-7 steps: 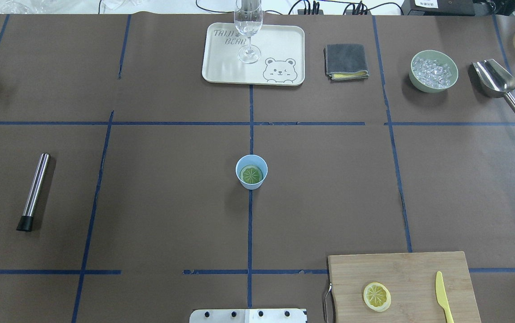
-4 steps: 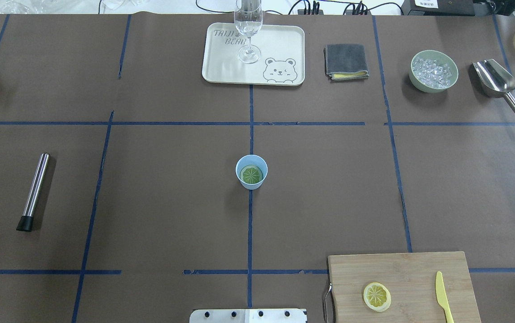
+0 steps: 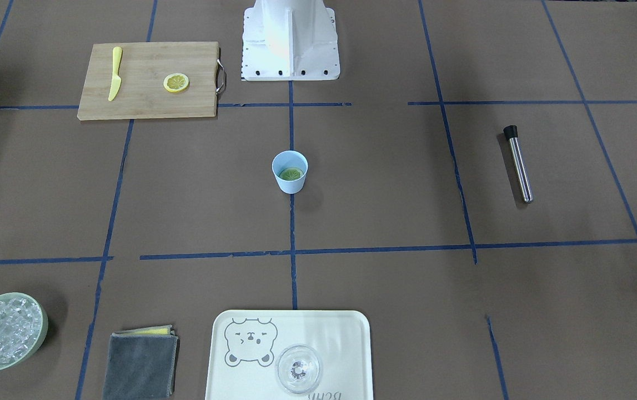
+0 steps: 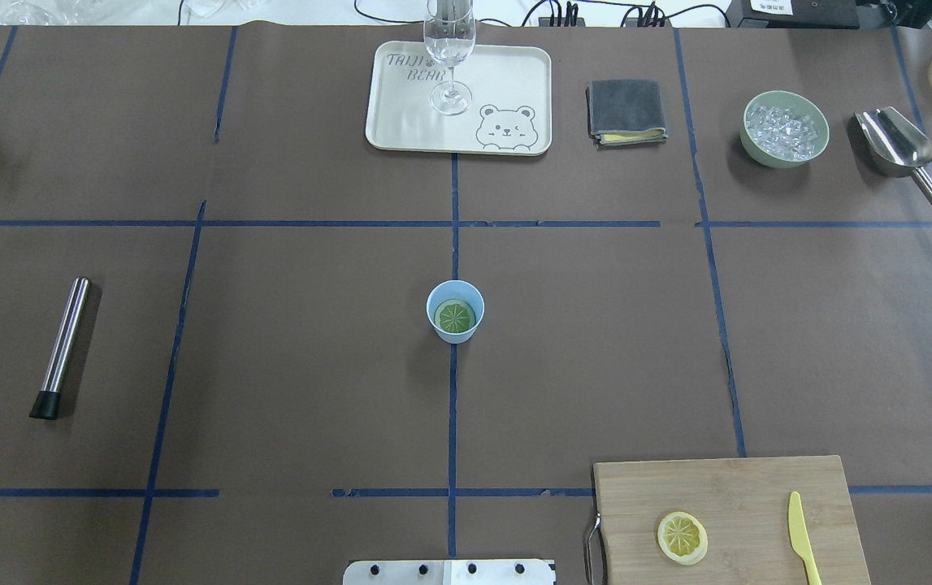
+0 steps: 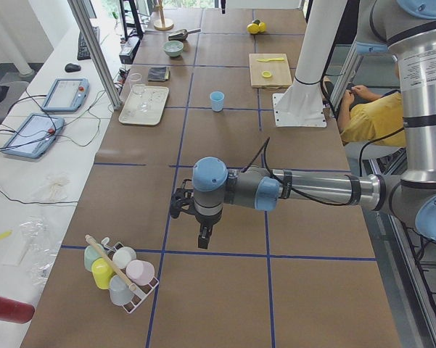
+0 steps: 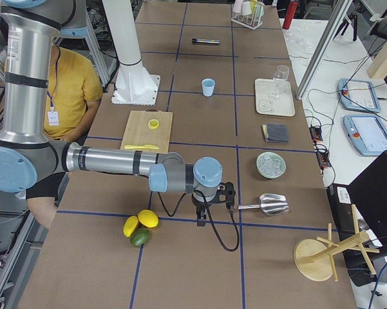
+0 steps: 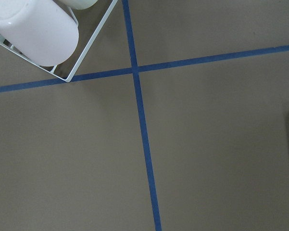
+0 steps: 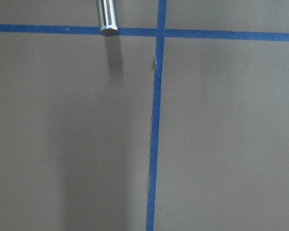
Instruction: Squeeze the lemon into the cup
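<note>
The light blue cup (image 4: 455, 311) stands at the table's middle, also in the front view (image 3: 289, 171). One lime slice (image 4: 456, 317) lies flat inside it. A lemon slice (image 4: 682, 537) lies on the wooden cutting board (image 4: 750, 479). Neither gripper is near the cup. My left gripper (image 5: 203, 235) shows only in the exterior left view, pointing down over bare table near a cup rack. My right gripper (image 6: 201, 219) shows only in the exterior right view, beside the scoop's handle. I cannot tell whether either is open or shut.
A yellow plastic knife (image 4: 799, 536) lies on the board. At the far edge are a tray (image 4: 506, 73) with a clear glass (image 4: 449, 49), a grey cloth (image 4: 626, 110), a green bowl of ice (image 4: 785, 128) and a metal scoop (image 4: 900, 154). A steel muddler (image 4: 61, 348) lies left.
</note>
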Controlling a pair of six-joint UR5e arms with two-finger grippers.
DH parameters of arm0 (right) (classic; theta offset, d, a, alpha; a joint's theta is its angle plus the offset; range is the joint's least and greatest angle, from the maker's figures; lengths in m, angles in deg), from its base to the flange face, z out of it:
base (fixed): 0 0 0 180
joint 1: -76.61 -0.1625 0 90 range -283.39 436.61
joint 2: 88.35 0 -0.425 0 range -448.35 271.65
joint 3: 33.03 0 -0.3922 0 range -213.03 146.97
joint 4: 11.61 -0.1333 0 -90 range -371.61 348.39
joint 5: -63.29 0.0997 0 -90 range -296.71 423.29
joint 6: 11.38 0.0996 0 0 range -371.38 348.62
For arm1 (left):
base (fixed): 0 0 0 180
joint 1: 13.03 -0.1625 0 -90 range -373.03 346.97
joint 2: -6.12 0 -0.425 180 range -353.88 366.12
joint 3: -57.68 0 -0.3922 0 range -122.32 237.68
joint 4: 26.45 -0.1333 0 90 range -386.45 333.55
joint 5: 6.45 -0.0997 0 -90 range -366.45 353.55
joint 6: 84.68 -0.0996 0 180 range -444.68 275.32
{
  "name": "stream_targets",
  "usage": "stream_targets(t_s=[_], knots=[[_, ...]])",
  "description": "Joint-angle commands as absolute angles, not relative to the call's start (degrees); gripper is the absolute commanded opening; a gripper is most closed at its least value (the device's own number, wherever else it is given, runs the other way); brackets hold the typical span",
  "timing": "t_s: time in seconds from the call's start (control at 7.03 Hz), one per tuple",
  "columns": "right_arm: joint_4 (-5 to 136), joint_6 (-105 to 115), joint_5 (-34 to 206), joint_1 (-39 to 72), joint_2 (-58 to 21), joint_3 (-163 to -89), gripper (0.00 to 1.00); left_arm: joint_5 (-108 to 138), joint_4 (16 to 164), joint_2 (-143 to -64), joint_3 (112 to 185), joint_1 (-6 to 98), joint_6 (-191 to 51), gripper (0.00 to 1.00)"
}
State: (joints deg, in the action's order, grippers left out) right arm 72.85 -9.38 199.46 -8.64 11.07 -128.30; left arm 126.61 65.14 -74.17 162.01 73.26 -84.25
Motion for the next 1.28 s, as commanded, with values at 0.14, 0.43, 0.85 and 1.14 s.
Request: stream_targets(t_s=[0.14, 0.43, 0.85, 1.14], knots=[[72.67, -11.47, 199.70, -8.65, 11.24, -126.99, 1.00, 128.61, 51.00, -83.33, 161.91, 73.10, -84.42, 1.00], [72.50, -11.73, 200.04, -8.65, 11.41, -126.90, 1.00, 132.24, 50.98, -84.05, 161.65, 73.01, -84.42, 1.00], [72.32, -11.82, 200.40, -8.65, 12.11, -127.08, 1.00, 130.65, 50.98, -83.96, 158.59, 73.10, -99.70, 1.00], [72.06, -11.82, 200.40, -8.65, 12.29, -127.25, 1.00, 130.74, 57.00, -83.00, 154.54, 73.19, -99.89, 1.00]])
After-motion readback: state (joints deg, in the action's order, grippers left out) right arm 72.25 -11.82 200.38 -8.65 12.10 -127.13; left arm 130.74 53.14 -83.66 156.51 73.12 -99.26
